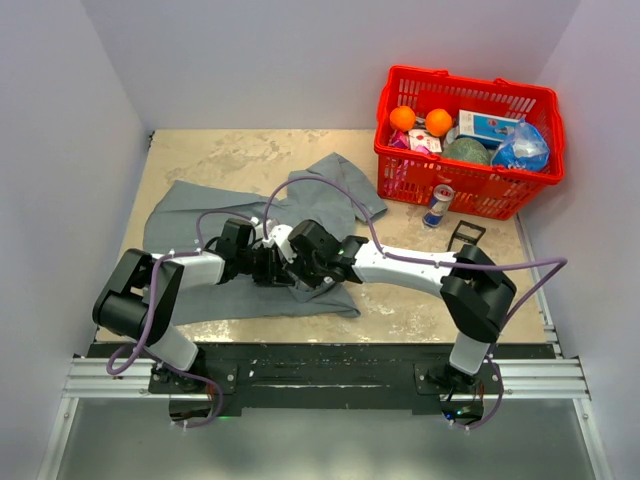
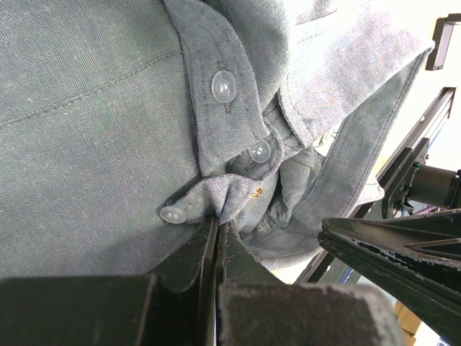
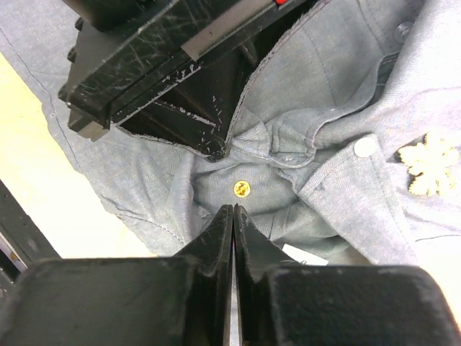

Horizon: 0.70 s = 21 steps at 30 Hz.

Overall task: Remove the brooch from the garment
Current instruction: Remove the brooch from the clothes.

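Observation:
The grey shirt lies crumpled on the table, also in the left wrist view and the right wrist view. A gold snowflake brooch lies on the cloth by a white button at the right edge. A small round gold stud sits in a fold just beyond my right gripper, which is shut with nothing between its tips. A gold glint shows in the folds. My left gripper is shut on a pinched fold of shirt by the button placket. Both grippers meet mid-shirt, left, right.
A red basket with oranges, a box and a bag stands at the back right. A drink can and a small black frame stand in front of it. Walls close the left, back and right.

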Tool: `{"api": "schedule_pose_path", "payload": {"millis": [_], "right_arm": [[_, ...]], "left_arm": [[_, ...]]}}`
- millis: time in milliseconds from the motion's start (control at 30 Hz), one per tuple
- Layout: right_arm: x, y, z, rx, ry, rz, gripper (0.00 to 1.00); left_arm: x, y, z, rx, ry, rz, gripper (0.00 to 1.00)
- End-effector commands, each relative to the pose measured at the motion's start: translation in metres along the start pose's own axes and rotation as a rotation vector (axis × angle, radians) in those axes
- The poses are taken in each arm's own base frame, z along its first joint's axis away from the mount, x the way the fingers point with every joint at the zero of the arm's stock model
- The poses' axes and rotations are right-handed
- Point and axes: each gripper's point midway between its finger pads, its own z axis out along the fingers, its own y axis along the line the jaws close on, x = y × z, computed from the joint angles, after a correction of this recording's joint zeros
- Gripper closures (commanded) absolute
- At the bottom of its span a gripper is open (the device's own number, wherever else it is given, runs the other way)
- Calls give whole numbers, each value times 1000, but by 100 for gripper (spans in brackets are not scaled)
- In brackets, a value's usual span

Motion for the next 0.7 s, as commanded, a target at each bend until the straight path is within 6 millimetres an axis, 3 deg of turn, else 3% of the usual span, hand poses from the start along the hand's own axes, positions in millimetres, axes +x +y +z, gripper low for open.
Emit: {"api": "schedule_pose_path", "payload": {"millis": [0,67,133,667], "right_arm": [[-12,3,-6,-9,-33,13,88],[-10,4,1,-12,-24,25,69],[-7,3,9,-5,-11,25,66],[1,1,32,14,33,32,74]], "left_arm": [[-16,-9,-3,33,-45,41,100],[-16,-9,-3,33,-45,41,100],[-16,-9,-3,34,-46,42,100],[-14,-7,-4,24,-43,39,100]]}}
